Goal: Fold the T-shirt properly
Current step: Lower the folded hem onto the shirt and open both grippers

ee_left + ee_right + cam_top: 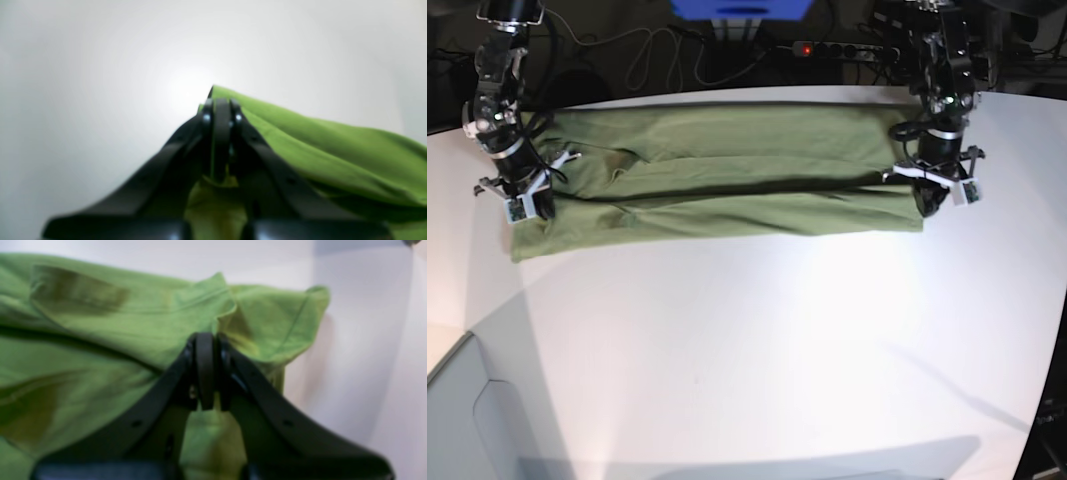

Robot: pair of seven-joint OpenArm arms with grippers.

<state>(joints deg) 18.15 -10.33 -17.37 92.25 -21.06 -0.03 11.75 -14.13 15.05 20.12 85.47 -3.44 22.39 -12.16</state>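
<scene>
The olive-green T-shirt [727, 190] lies as a long band across the far part of the white table [757, 350], with a lengthwise fold line along it. My left gripper [930, 207] is at the band's right end, and in the left wrist view [220, 103] it is shut on a corner of the shirt [333, 150]. My right gripper [530, 210] is at the band's left end, and in the right wrist view [205, 340] it is shut on rumpled fabric [100, 340] near a sleeve edge.
A power strip [842, 48] with a red light, cables and a blue object [742, 8] lie behind the table's far edge. The table's edge runs along the right and lower right.
</scene>
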